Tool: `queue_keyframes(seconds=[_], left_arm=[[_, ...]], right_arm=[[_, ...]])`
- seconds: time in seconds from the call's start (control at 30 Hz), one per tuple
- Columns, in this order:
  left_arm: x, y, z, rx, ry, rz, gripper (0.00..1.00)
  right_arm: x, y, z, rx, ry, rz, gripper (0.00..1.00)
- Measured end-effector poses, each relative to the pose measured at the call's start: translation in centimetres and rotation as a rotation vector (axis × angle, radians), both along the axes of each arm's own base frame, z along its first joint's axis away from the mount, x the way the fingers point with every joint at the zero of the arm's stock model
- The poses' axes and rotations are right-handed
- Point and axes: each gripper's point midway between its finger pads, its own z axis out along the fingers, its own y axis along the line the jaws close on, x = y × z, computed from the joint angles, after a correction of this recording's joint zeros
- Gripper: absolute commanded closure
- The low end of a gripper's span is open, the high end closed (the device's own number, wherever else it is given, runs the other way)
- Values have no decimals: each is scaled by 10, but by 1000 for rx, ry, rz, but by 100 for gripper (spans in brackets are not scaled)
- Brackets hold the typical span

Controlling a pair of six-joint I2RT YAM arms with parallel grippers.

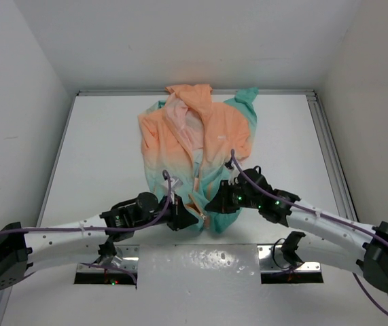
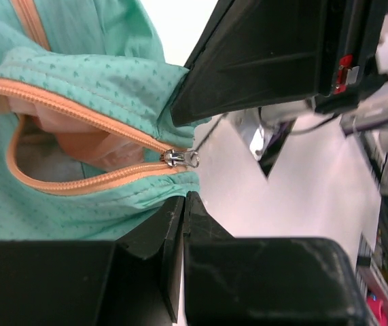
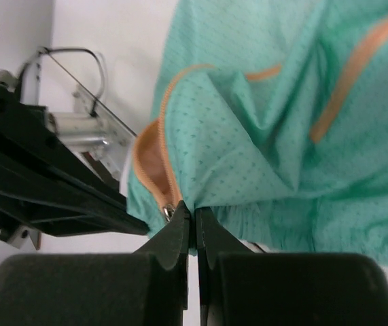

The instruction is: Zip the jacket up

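Slider (image 2: 180,158) at jacket (image 1: 221,136) hem, clear from left wrist, tiny overhead.

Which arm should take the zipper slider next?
Probably right: right gripper has jaws shut on the jacket hem right beside the slider; left gripper pinches the hem close beside it too, better as anchor.

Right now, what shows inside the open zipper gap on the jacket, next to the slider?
Pale pink lining shows between the orange zipper tapes, which meet at the silver slider. Whatever lies under that lining is covered by the jacket.
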Motion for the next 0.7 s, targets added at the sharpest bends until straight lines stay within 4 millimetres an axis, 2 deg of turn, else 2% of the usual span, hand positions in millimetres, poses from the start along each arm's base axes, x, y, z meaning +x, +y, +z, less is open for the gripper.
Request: queue_keyframes(seconds=[0.03,0.07,0.1,0.13,0.17,0.23,0.3,0.33,0.37,0.4,0.43,0.47,0.57,0.7], left_arm=[[-4,-1,-4,11,9,-15,100],[-7,-2,-8,24,17,-28,100],[-11,-3,-12,34,24,-42,100],[-14,-4,-15,43,33,-58,100],[-18,-5,-17,49,40,-74,100],[-24,-6,-20,57,54,-102,100],[-28,-6,-20,56,60,-119,100],[-29,-6,-19,55,61,-125,100],[-30,-6,-19,54,62,-133,100],[-31,-6,-19,54,62,-137,100],[-32,-6,-19,56,62,-144,100],[-33,-5,-20,56,61,-149,100],[-35,-5,-19,48,57,-157,100],[-38,-3,-24,41,59,-169,100]], right_arm=[[-6,-3,-9,-10,17,3,97],[-11,-5,-15,-18,32,5,88],[-14,-7,-20,-25,44,7,77],[-17,-9,-24,-35,55,5,58],[-18,-11,-27,-45,61,-2,52],[-17,-14,-26,-55,42,-6,41],[-16,-19,-19,-67,13,-8,40],[-15,-21,-14,-68,-7,-9,44],[-14,-23,-7,-69,-29,-5,54],[-15,-24,-1,-67,-55,6,66],[-16,-25,6,-62,-81,21,92],[-19,-26,12,-59,-104,41,100],[-35,-22,22,-48,-140,126,100],[-69,-14,15,-69,-133,266,100]])
